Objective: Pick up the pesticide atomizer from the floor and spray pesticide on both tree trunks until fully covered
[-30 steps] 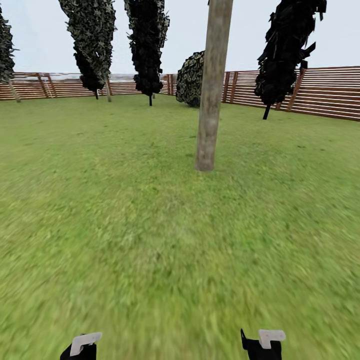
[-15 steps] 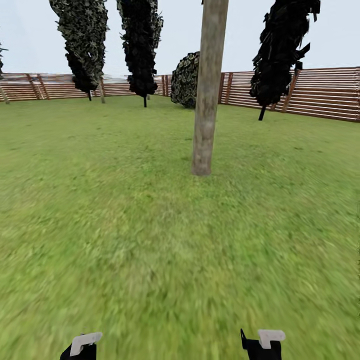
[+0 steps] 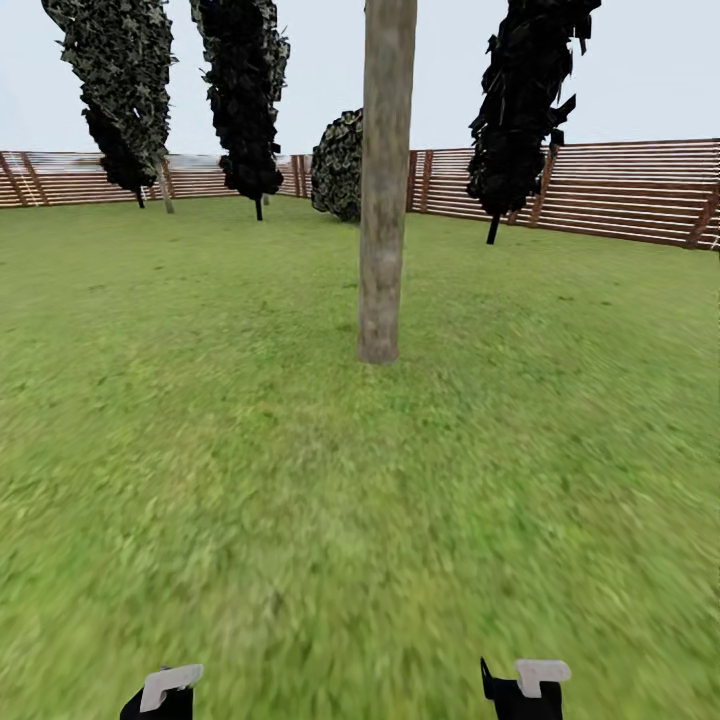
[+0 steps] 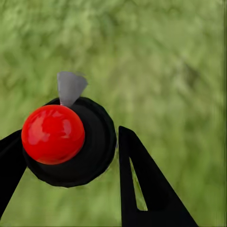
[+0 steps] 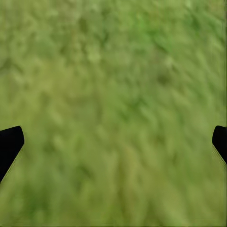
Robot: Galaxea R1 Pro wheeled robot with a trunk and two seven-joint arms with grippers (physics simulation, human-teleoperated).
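The left hand (image 4: pixel 66 165) grips the atomizer (image 4: pixel 71 142), seen end-on, its long axis toward the grass (image 4: pixel 165 61).

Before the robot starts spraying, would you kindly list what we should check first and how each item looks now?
1. Sprayer held: ok. The left gripper has its black fingers on both sides of the atomizer with the red top.
2. Right gripper free: ok, open over grass.
3. Tree trunk ahead: ok, upright, near the middle of the head view.
4. Close enough to spray: not ok, a wide stretch of lawn lies between.
5. Nozzle aimed at trunk: not ok, it is over grass.
6. Trunk covered: cannot tell; no white specks seen.
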